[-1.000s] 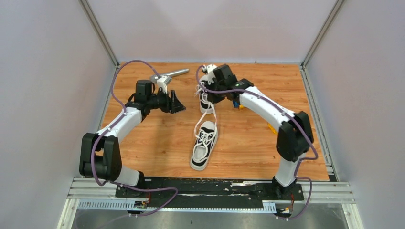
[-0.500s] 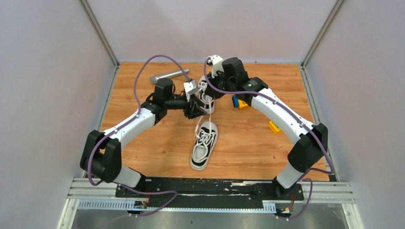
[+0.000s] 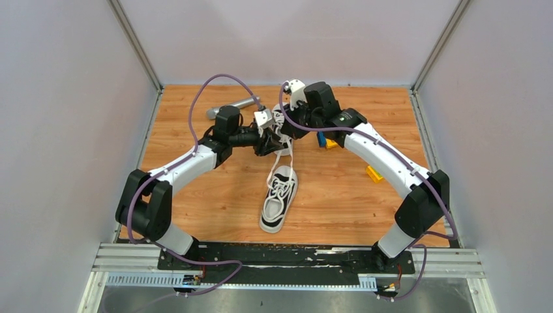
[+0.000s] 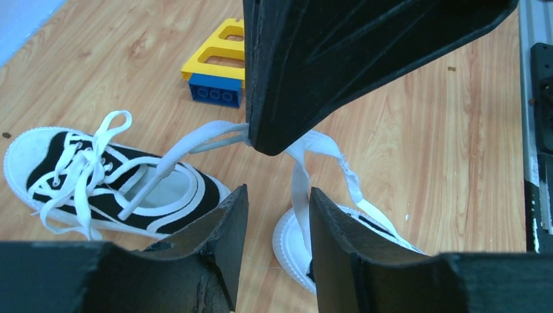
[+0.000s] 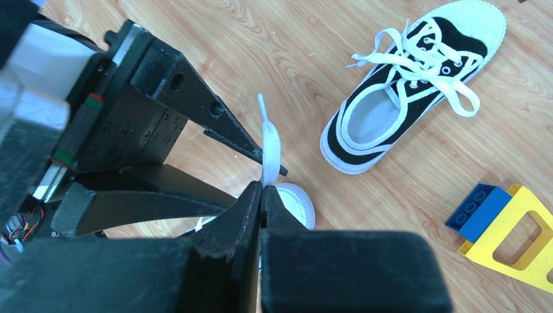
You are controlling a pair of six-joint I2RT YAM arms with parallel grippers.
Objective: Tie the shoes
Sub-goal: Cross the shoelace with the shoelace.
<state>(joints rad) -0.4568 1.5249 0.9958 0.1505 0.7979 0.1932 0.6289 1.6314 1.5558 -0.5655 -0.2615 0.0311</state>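
One black-and-white shoe (image 3: 279, 199) lies mid-table with its laces loose. The other shoe (image 4: 291, 242) sits under the two grippers, its toe, laces and heel showing. My right gripper (image 5: 263, 187) is shut on a white lace (image 5: 269, 147) and holds it up above the table. My left gripper (image 4: 277, 192) has come up against it from the left, open, its jaws either side of the hanging lace, which lies against the right finger (image 4: 326, 222). In the top view both grippers meet at the far middle of the table, left gripper (image 3: 269, 140), right gripper (image 3: 288, 128).
A yellow and blue toy block pair (image 3: 326, 141) lies just right of the grippers, also in the right wrist view as blocks (image 5: 502, 228). Another yellow block (image 3: 373, 173) lies further right. A grey metal bar (image 3: 229, 104) rests at the far left. Walls enclose the table.
My left arm has moved a little right to meet the right gripper, and its jaws have narrowed around the lace. The right gripper has lifted slightly, still holding the lace.
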